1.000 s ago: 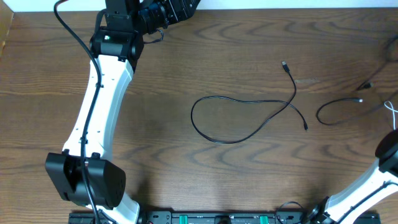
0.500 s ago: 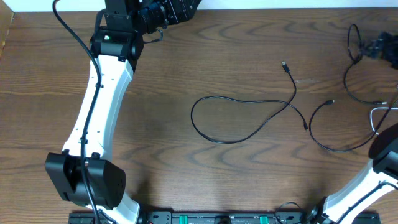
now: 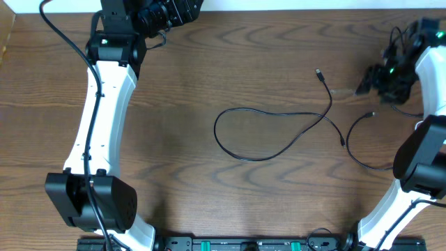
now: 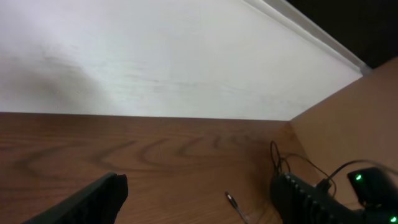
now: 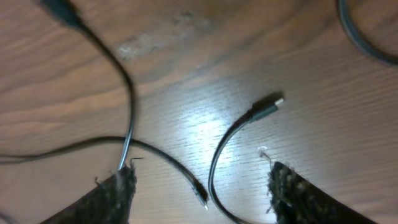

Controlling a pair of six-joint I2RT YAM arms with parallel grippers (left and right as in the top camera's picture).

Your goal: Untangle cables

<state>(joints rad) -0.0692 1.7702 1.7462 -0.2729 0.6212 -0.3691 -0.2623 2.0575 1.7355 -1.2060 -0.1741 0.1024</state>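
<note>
A long black cable (image 3: pixel 265 157) lies in a loop mid-table, with one plug (image 3: pixel 318 72) at the back and the other end (image 3: pixel 342 142) to the right. A second black cable (image 3: pixel 357 155) curves beside it, plug (image 3: pixel 371 113) pointing up. My right gripper (image 3: pixel 368 79) hovers open just behind that plug. In the right wrist view the gripper (image 5: pixel 202 177) is open and empty above this plug (image 5: pixel 267 107) and the first cable's end (image 5: pixel 199 194). My left gripper (image 3: pixel 182 8) is open at the table's back edge, and also open and empty in the left wrist view (image 4: pixel 199 186). The white cable is hidden.
A thin black cable lies looped on the table by the right wrist; I cannot tell which one it is. A thick dark cable (image 5: pixel 364 40) crosses the right wrist view's top corner. A white wall (image 4: pixel 155 56) borders the table's back edge. The left arm (image 3: pixel 97 118) spans the table's left side.
The right arm has swung in from the right edge to the back right. The second black cable has shifted left into a wider curve. The left arm has moved slightly left.
</note>
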